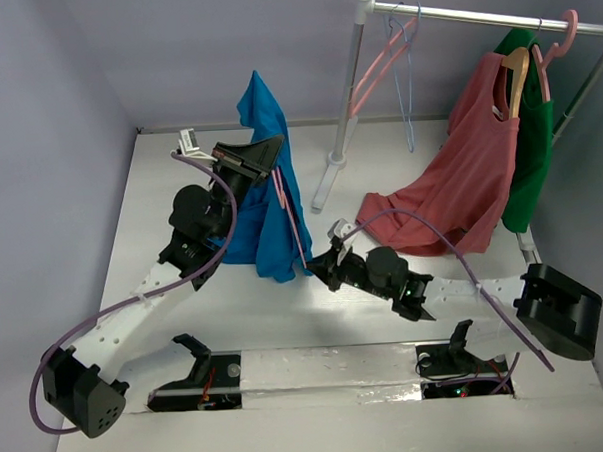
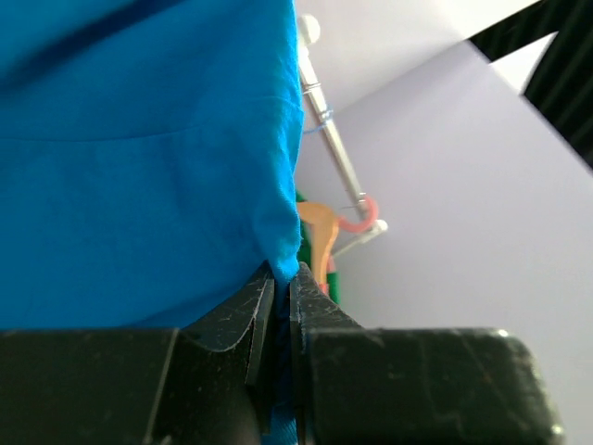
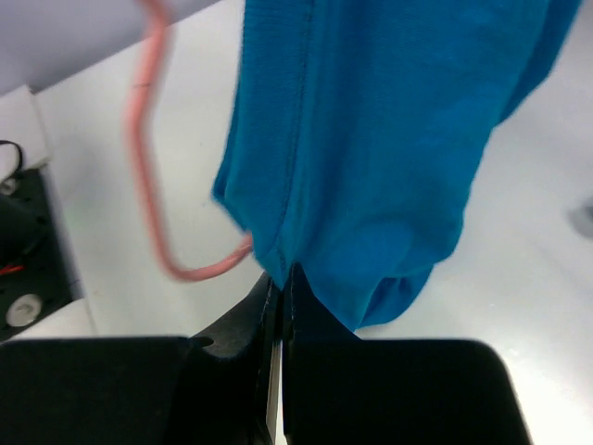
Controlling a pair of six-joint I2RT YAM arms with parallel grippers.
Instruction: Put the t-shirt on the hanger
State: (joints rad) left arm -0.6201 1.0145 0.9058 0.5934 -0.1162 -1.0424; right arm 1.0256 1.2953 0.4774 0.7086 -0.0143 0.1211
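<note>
Blue t-shirt (image 1: 266, 213) hangs limp, left of centre: prob. light, soft, floppy, so hold by hems/collar, not mid-panel. Thin pink hanger (image 1: 290, 214) dangles at its right edge. Up top, left gripper (image 1: 270, 150) pinches fabric; near side, right gripper (image 1: 316, 265) pinches bottom hem.
</note>
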